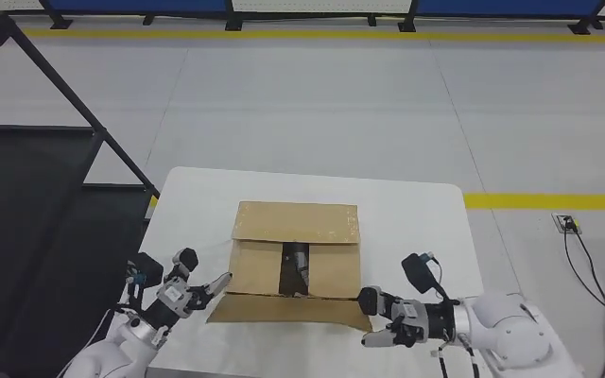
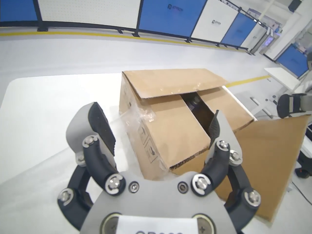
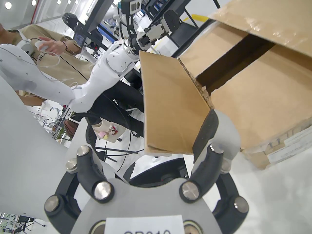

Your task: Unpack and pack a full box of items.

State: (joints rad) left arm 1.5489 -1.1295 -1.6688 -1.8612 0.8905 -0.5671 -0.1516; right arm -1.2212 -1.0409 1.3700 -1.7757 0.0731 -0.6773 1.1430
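we see the cardboard box (image 1: 331, 255) in the middle of the white table (image 1: 416, 222). its near flap (image 1: 284, 310) is folded outward, and the inner flaps are almost shut with a dark item (image 1: 297, 257) in the gap. the left gripper (image 1: 206, 286) is spread wide and holds nothing, just beside the box's left side. the right gripper (image 1: 375, 319) is also spread wide at the near flap's right corner, not clamped on it.

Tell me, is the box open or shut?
Partly open: the cardboard box has its near flap folded out; inner flaps lie down, a dark gap between them.
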